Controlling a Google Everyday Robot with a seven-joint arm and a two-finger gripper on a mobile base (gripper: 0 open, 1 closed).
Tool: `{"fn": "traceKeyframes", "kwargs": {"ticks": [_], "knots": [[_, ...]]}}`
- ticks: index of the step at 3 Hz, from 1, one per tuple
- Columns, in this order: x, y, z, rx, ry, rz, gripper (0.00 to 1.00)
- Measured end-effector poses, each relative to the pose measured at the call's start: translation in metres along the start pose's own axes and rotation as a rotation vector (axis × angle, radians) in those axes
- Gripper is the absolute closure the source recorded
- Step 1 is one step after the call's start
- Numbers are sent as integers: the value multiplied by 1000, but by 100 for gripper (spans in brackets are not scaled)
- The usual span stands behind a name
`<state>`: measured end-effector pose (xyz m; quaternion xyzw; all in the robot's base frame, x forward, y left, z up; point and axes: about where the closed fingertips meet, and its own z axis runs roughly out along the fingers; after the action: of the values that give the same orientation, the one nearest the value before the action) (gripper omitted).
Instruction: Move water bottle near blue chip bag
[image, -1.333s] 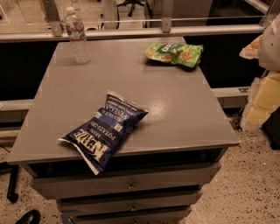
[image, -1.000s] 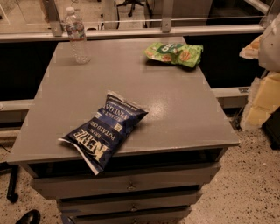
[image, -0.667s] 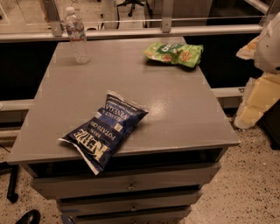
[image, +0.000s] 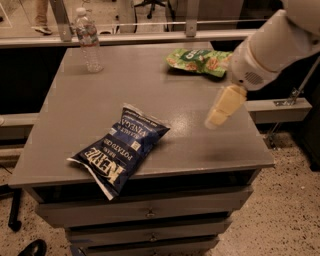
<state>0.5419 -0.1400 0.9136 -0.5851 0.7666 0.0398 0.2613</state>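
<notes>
The grey surface (image: 90, 115) is filling most of the view. It is sitting on top of a cabinet whose drawers (image: 150, 212) are showing below its front edge, and a speckled floor (image: 295, 200) is showing to the right of it.

My white arm (image: 270, 47) is reaching in from the upper right corner and slanting down toward the right side of the surface. Its rounded end is covering the right tip of the green snack bag.

The blue chip bag (image: 122, 147) is lying flat near the front edge, a little left of the middle and turned on a slant. Its white lettering is facing up, and its lower sealed end is poking out over the front edge.

The green snack bag (image: 200, 61) is lying flat at the far right of the surface, well apart from the blue chip bag.

The water bottle (image: 88, 42) is standing upright at the far left corner of the surface with its white cap on. It is well apart from the blue chip bag, and nothing is touching it.

My fingers (image: 220, 112) are hanging over the right part of the surface, just in front of the green snack bag and far from the water bottle. They are holding nothing, and they are parted wide.
</notes>
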Motion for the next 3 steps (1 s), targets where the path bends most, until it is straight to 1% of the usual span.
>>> {"fn": "traceKeyframes", "kwargs": {"ticks": [1,2,3], "knots": [[-56,-29,57,1,-171,3,0],[-116,-53,105,-11,-360,44,0],[-180,-76,136,-21,-549,108,0]]}}
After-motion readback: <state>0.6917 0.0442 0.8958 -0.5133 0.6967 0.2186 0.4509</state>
